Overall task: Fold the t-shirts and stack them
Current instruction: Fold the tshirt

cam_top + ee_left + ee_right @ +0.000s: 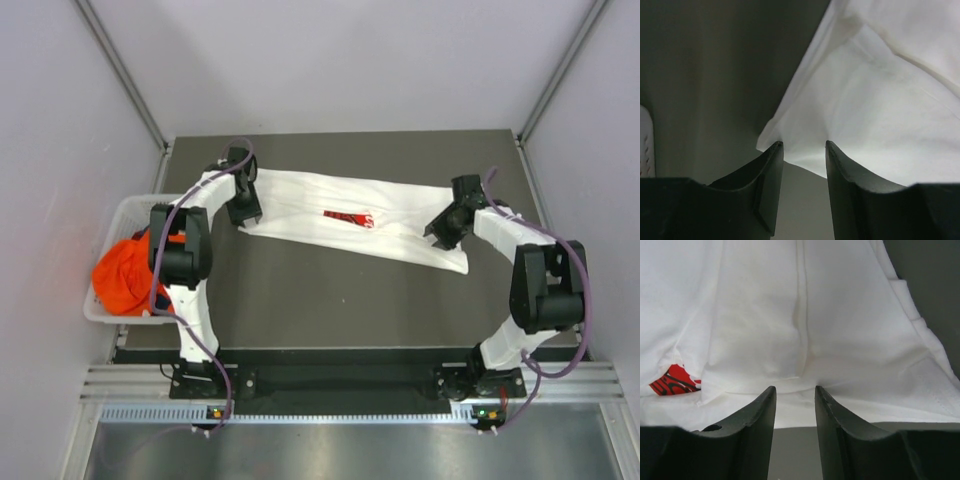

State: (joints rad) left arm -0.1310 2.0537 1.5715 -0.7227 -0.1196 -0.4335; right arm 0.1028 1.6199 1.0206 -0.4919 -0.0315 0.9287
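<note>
Looks like the lay-it-flat step: white tee (300, 205) lies stretched along the far side of the tabletop (330, 300), red print (348, 217) up, slightly rumpled. Left claw (803, 143) and right claw (794, 388) sit at its two ends, jaws spread, pinching nothing, so I'd guess each next needs to nip an edge and fold it over. Orange tee (125, 275) sits in the basket (125, 210) at the left edge.

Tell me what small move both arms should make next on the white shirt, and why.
Probably ease both forward and close on the cloth: the white t-shirt lies spread out, and the left gripper and right gripper sit open at its ends, holding nothing.
</note>
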